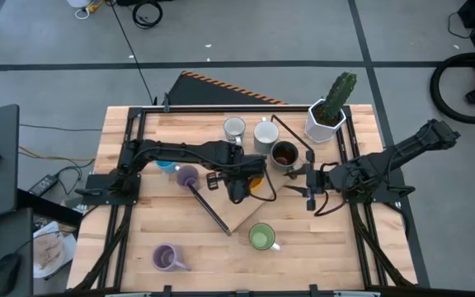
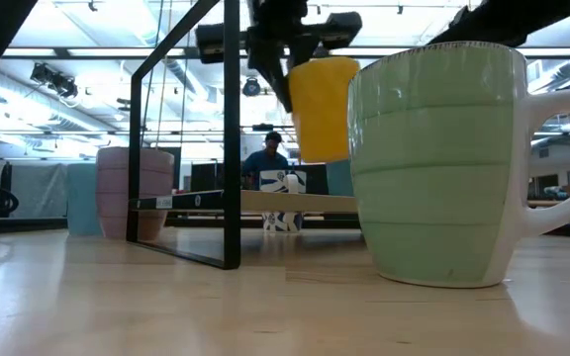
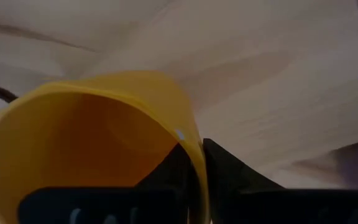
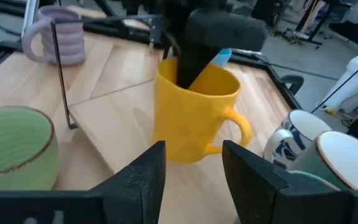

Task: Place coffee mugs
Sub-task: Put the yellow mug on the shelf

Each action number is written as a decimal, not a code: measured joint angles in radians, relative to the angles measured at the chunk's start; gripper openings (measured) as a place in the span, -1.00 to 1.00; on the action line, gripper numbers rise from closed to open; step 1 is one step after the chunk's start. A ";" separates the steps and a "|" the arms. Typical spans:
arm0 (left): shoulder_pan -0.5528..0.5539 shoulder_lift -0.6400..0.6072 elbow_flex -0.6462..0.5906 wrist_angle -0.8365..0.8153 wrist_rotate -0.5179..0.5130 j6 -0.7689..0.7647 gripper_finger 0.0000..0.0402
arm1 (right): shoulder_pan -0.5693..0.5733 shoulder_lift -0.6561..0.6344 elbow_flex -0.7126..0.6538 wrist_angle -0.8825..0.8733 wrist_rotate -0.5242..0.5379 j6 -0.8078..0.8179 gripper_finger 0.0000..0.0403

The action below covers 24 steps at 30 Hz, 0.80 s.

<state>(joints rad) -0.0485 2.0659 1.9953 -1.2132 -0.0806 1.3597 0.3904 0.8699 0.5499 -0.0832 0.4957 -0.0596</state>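
Low view, pale wood table, bright hall behind; left end effector clamping yellow mug, right end effector apart

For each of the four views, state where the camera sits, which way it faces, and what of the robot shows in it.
High: overhead, facing straight down; both arms, left gripper, right gripper.
Low: at tabletop height, facing level past the green mug; left arm's fingers hold the yellow mug.
Left wrist: facing the tabletop; its fingers pinch the yellow mug's rim.
Right wrist: facing the yellow mug between its open fingers.
Shared: all four show the yellow mug.
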 joint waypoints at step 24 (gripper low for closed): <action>-0.103 0.003 0.000 0.098 -0.141 0.197 -0.84 | -0.116 0.328 0.382 -0.344 -0.189 -0.010 0.00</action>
<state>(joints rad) -0.1512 2.0686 1.9953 -1.1151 -0.2212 1.5565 0.2741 1.1977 0.9321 -0.4269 0.3071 -0.0701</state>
